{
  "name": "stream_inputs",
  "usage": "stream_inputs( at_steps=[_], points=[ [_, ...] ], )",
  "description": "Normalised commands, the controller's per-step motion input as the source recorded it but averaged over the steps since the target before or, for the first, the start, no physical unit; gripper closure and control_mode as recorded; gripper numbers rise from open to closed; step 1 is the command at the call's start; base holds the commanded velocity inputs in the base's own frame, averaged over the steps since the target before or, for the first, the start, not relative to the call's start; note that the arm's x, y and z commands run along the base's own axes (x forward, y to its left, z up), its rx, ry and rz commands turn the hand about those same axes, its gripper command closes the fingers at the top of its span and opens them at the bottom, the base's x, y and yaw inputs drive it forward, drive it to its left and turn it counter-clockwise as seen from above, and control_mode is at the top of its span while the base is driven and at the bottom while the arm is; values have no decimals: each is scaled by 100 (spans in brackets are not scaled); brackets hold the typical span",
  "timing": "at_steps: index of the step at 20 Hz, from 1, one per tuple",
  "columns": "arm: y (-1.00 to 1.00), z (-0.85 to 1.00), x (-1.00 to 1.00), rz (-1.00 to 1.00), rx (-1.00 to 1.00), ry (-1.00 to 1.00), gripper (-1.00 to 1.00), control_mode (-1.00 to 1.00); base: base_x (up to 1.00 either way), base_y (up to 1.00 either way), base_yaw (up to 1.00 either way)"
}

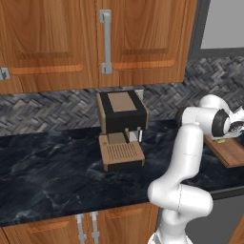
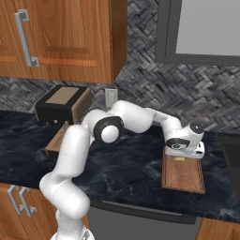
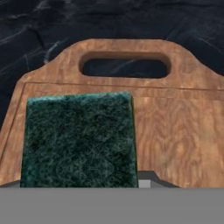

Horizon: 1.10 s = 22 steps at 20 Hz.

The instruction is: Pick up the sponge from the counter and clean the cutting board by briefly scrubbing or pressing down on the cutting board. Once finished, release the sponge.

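Observation:
The reddish-brown cutting board [image 2: 184,178] lies on the black counter [image 2: 126,164] to the right of the arm. In the hand view its handle slot end points away, and the sponge [image 3: 78,140] rests green side up on the board [image 3: 179,127], at its near left part. From the right base view, my gripper [image 2: 180,155] points down over the board's far end, shut on the sponge, whose yellow body [image 2: 179,159] peeks out beneath the hand. In the left base view the hand sits at the right edge, above the board [image 1: 231,152].
A tan-and-black coffee machine [image 1: 121,128] stands on the counter [image 1: 47,167] to the left of the arm, against the herringbone backsplash. Wooden wall cabinets hang above it. The counter's front edge runs just before the board.

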Motion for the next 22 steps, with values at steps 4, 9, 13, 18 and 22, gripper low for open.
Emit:
stream_inputs(
  at_steps=[4,9,13,18,22],
  points=[
    [-1,-70,8,3,0,-2,100,-100,0,0,0],
    [-30,0,37,0,6,-11,100,-100,0,0,0],
    [-26,-47,24,0,3,-1,100,-100,0,0,0],
    [-10,-91,0,0,2,6,100,-100,0,0,0],
    [-53,-16,-38,0,0,0,100,-100,0,0,0]
  ],
)
